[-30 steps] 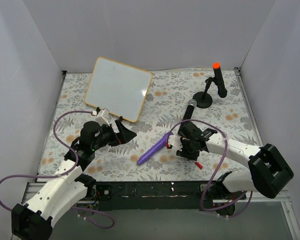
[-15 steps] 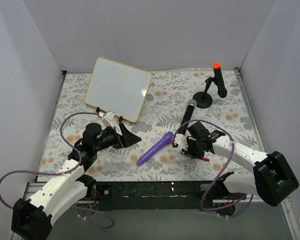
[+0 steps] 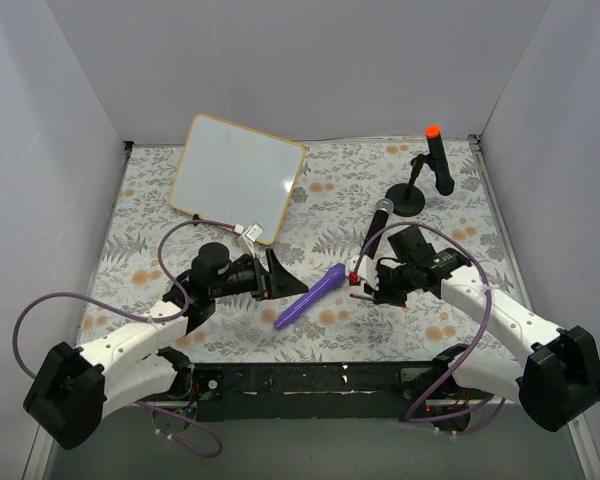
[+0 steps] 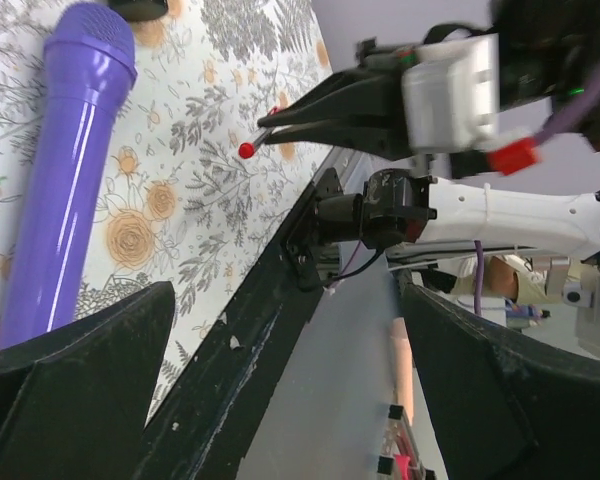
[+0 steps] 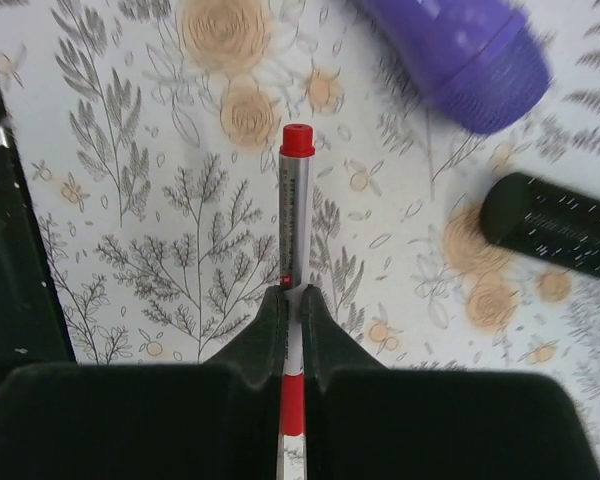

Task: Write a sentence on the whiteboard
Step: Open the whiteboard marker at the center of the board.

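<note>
Holding: the right gripper (image 5: 292,296) has its jaws pinched on a red marker (image 5: 296,215), a silver barrel with a red end that points out ahead of the fingertips.
Right gripper place: near the middle of the worktop (image 3: 480,230), just right of the purple toy microphone (image 3: 310,297). The left wrist view shows the marker's red tip in the air above the floral cover.
Left gripper: the left gripper (image 4: 288,290) has its jaws spread wide with nothing between them. It sits left of the purple toy microphone and faces right, towards the other arm.
Whiteboard: the whiteboard (image 3: 238,178) lies at the far left of the worktop, turned askew. Its near edge is just beyond the left arm's wrist, and both grippers are apart from it. Its face looks plain white from the top view.
Purple toy microphone: it lies slantwise between the two grippers, with its head towards the far right.
Black microphone: the black microphone (image 3: 378,218) has a grey mesh head and lies just beyond the right gripper, angled towards the far side.
Stand: the black stand (image 3: 408,200) has a round base at the far right and carries a black tube with an orange tip (image 3: 432,131).
Cables: purple cables (image 3: 40,320) loop beside both arms.
</note>
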You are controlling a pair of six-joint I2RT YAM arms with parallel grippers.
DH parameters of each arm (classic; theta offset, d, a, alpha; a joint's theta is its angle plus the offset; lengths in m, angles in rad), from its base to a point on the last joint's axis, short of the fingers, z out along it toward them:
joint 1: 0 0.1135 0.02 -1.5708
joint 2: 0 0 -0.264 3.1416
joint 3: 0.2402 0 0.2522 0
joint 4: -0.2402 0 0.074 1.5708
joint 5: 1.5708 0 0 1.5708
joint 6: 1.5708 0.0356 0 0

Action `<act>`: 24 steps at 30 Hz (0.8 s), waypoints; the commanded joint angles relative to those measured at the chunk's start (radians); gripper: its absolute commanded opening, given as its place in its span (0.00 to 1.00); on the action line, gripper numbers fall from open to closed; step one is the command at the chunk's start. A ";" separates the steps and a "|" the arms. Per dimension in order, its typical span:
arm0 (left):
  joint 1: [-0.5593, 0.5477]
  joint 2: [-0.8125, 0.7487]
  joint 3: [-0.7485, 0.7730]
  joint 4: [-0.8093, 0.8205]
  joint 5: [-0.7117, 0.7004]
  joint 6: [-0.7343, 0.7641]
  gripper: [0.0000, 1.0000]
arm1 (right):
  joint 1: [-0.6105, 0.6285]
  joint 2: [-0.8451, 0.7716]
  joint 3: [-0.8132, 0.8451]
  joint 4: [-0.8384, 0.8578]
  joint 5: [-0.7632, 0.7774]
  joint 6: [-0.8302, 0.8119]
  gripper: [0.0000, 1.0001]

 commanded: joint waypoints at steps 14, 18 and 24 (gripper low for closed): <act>-0.212 0.436 0.266 0.145 -0.013 -0.020 0.77 | -0.002 0.049 0.247 -0.123 -0.319 -0.065 0.01; -0.246 0.476 0.322 0.076 -0.085 0.013 0.70 | -0.002 0.046 0.244 -0.117 -0.322 -0.059 0.01; -0.282 0.524 0.404 -0.062 -0.194 0.070 0.55 | -0.002 0.056 0.242 -0.111 -0.331 -0.054 0.01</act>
